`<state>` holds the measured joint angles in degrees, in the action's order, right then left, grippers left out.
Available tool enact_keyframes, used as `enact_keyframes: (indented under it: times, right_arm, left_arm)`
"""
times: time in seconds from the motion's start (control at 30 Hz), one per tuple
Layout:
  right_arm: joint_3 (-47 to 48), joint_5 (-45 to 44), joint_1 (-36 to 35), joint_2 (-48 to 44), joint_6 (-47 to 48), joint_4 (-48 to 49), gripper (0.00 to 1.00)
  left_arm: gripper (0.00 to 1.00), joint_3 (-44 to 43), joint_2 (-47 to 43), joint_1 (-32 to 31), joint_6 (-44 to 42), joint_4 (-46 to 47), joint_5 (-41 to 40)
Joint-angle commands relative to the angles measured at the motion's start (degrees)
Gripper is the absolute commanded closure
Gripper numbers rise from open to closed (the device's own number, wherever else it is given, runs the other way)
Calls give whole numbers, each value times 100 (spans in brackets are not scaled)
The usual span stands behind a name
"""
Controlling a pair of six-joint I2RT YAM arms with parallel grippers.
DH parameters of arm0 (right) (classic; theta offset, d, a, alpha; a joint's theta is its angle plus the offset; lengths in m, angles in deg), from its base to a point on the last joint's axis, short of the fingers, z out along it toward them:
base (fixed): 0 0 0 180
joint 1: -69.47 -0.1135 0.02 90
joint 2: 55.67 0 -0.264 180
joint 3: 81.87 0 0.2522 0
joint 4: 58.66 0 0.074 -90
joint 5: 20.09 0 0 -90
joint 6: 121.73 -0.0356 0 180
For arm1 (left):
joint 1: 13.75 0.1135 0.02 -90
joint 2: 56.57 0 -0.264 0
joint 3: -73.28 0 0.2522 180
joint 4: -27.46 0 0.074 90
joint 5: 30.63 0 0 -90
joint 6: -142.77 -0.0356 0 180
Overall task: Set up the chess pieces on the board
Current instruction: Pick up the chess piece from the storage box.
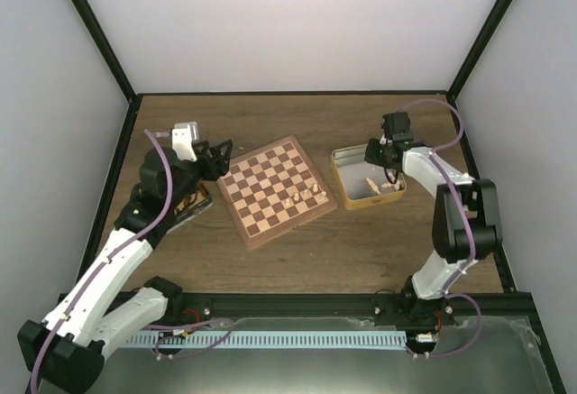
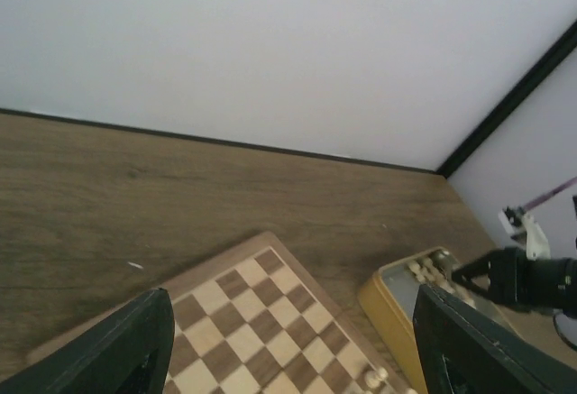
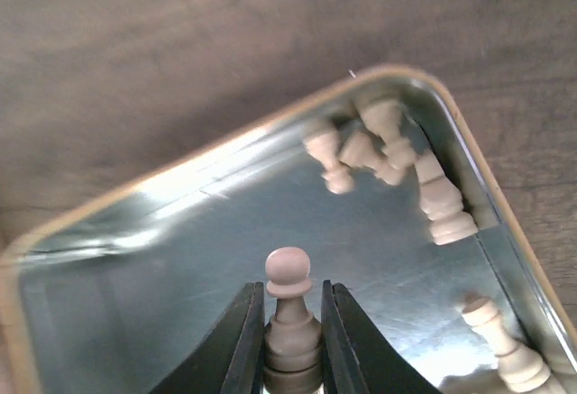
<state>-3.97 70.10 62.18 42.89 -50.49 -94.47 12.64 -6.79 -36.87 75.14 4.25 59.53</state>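
The board (image 1: 270, 188) lies at mid-table, and several pale chess pieces (image 1: 306, 197) stand near its right edge. My right gripper (image 3: 290, 293) is shut on a pale pawn (image 3: 288, 272), gripped by its base just above the floor of the yellow tin (image 3: 225, 146). Several more pale pieces (image 3: 361, 152) lie loose in the tin's far corner. Seen from above, the right gripper (image 1: 375, 153) hangs over that tin (image 1: 343, 185). My left gripper (image 1: 216, 156) is open and empty above the board's left corner, with the board (image 2: 261, 322) visible between its fingers (image 2: 135, 344).
A second tin (image 1: 194, 203) lies left of the board, under the left arm. Black frame posts and white walls close off the table's back and sides. The right arm's gripper (image 2: 505, 277) also appears in the left wrist view, beside the yellow tin (image 2: 392, 308).
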Motion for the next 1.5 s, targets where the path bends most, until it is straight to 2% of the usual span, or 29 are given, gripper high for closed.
enact_keyframes:
  times: [0.0,0.1,0.2,0.43,0.57,0.8,1.13,1.3,1.47]
  right_arm:
    - [-168,652,46,-814,-1013,669,86]
    - [-423,1023,-61,-1340,-1987,897,86]
    - [-788,1136,-478,-1857,-3127,1170,87]
    - [-1771,525,-2245,-2749,-6116,2095,87]
    - [-1825,166,-3097,-2739,-7187,2407,87]
    - [-1274,155,-3714,-2171,-7610,2551,86]
    - [-639,444,-3938,-1555,-7607,2653,85]
    - [-529,501,-3956,-1450,-7586,2675,85]
    - [-517,563,-3956,-1394,-7590,2719,85]
  left_arm:
    - [25,139,59,18,495,457,783]
    - [25,313,48,-6,857,823,1039]
    - [25,540,61,-91,1224,1150,1150]
    - [26,1254,128,-617,1846,1947,1080]
    - [26,1635,136,-1106,1816,2439,853]
    - [27,1898,479,-1862,1611,2933,100]
    - [49,1988,779,-2270,1732,2981,-860]
    - [61,2002,889,-2281,1729,3092,-877]
    - [64,1954,1016,-2283,1623,3252,-812]
